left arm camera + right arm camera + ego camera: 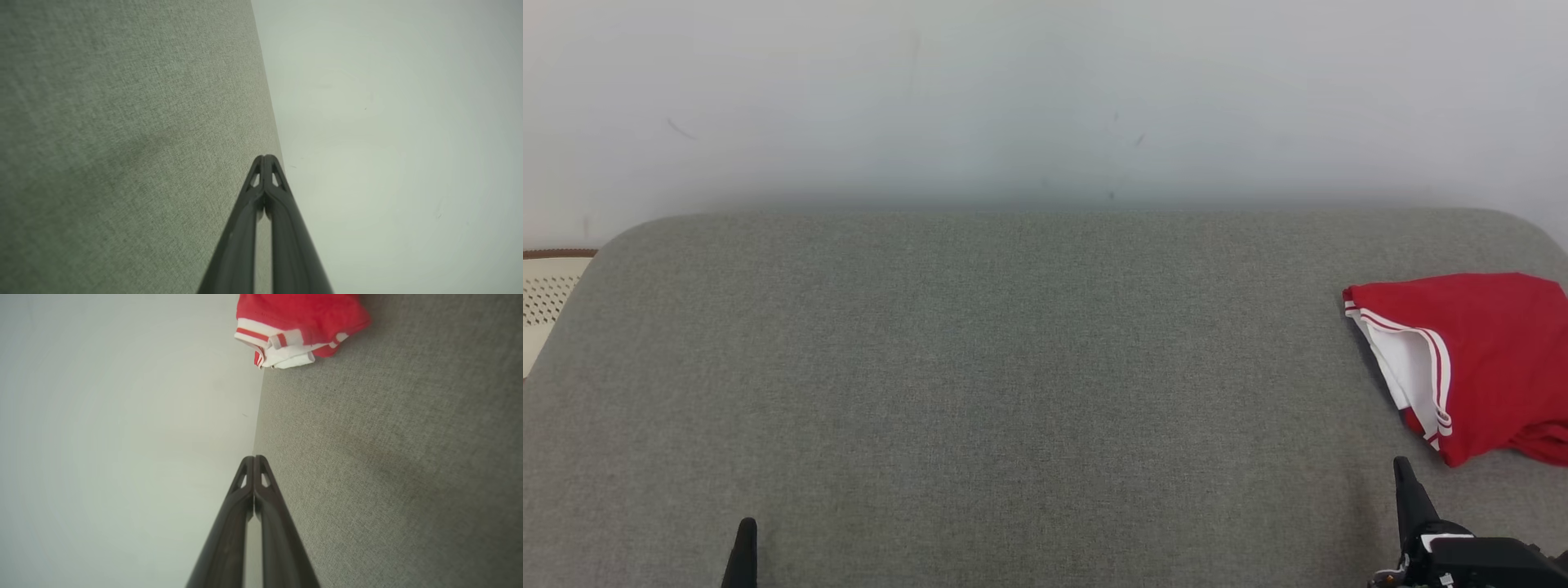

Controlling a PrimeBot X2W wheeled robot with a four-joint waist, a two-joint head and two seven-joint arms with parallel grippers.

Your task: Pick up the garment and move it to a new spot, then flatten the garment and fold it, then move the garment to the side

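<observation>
Right gripper [1403,467], near the red garment [1490,351], and left gripper [743,535], well apart from it, are both closed and empty. Open the right wide, then pinch the garment's near edge.

Garment [1478,359] on cushion's [980,376] right side

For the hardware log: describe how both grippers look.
The left gripper and right gripper each have two long, slim, dark grey jaws tapering to rounded tips, with a triangular cutout near each tip. Behind the right one sits a black housing with white markings.
</observation>
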